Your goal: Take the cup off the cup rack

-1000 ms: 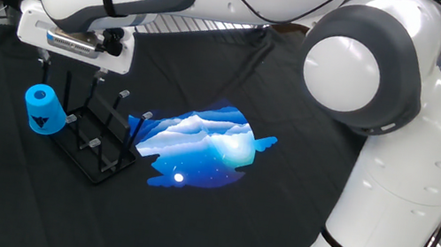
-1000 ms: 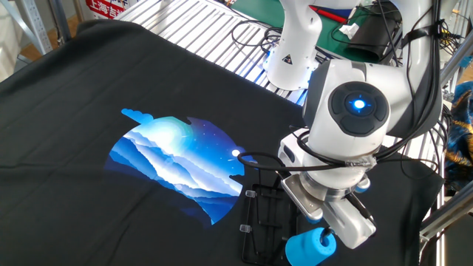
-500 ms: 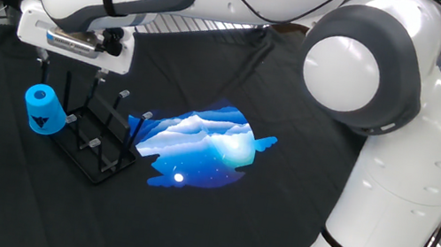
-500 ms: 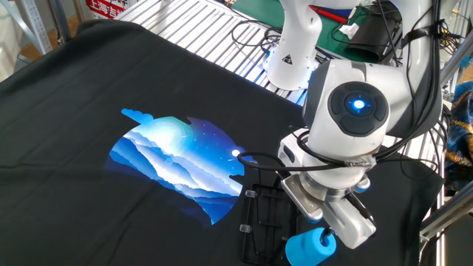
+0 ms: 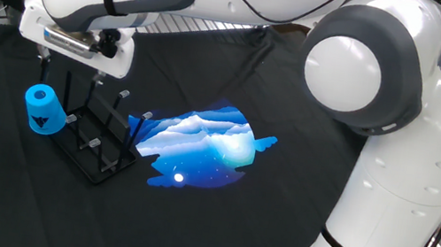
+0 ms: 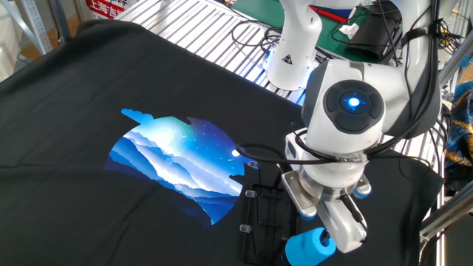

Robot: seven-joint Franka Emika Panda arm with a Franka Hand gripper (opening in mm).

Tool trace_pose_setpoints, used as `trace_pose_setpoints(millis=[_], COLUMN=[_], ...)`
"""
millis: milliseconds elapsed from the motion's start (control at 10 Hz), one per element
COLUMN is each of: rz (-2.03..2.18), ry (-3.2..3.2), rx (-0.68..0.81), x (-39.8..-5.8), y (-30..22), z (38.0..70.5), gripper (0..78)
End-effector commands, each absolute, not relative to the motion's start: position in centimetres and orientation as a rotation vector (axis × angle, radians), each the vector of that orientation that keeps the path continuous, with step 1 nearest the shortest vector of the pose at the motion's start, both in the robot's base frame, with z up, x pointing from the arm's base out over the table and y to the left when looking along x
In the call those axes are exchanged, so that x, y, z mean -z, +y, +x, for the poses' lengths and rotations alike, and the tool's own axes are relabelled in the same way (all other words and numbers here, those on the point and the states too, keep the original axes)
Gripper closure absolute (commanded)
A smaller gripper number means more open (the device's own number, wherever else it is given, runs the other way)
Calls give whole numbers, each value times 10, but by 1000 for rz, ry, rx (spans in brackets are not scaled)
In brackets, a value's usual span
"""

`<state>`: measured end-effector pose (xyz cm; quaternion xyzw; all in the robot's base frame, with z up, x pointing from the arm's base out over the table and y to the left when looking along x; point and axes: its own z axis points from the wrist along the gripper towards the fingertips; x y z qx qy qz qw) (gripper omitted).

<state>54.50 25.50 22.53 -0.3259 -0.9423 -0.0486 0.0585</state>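
One fixed view: we see the small bright blue tapered plastic cup w/ dark triangle mark, upside down at the left end of the low black wire cup rack. It looks seated on an outer peg, though we can't confirm the peg inside. The white two-finger gripper hangs above the rack, to the right of the cup and apart from it. Its fingers are spread wide, nothing between them.

The other fixed view: cup shows at the bottom edge, partly behind the gripper (fingertips hidden here, so spread can't be read from this side). Rack sits on the black cloth, just beside its blue print.

Progress, as we judge it: approach phase only. Cup not grasped, not lifted. Left: line up over cup, descend, pinch, lift clear.
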Motion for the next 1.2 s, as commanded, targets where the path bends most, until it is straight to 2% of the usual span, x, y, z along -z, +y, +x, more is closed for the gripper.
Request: trace_pose_setpoints(millis=[100,1200], rz=[-1008,-1073], ry=[-2850,-2888], rx=[152,105], x=[-226,-212], y=[261,298], z=[546,560], gripper=[1,1])
